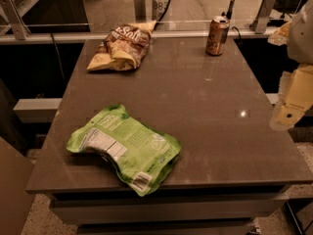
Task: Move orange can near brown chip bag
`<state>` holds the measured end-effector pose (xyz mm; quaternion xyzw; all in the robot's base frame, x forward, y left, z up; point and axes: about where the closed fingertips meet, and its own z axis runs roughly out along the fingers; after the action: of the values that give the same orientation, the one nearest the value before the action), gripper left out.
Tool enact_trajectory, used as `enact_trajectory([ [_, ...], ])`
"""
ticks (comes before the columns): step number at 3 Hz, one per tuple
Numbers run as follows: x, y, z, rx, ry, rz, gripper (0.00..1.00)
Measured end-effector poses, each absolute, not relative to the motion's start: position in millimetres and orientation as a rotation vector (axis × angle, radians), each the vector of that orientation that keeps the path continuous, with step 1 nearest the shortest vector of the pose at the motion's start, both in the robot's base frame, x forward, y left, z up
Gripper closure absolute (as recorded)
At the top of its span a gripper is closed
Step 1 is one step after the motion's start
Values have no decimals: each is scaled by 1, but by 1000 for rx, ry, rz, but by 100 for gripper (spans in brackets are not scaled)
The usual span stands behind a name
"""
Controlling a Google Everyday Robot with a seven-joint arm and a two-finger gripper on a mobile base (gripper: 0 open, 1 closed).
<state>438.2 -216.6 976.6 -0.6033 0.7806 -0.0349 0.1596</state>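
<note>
The orange can [217,35] stands upright at the far right of the grey table [205,111], near its back edge. The brown chip bag [121,48] lies crumpled at the far left of the table, well apart from the can. My gripper [292,104] hangs at the right edge of the view, beyond the table's right side and nearer to me than the can. It holds nothing that I can see.
A flat bright-green bag [126,148] with a white label lies near the table's front left. A glass railing with metal posts [139,6] runs behind the table. The table's right edge is close to my arm.
</note>
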Motion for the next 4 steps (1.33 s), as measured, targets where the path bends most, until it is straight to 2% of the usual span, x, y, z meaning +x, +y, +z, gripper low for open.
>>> enact_trajectory([
  [2,439,-215,979,-1697,2232,-112,0],
  [4,465,-229,963,-1475,2273,-213,0],
])
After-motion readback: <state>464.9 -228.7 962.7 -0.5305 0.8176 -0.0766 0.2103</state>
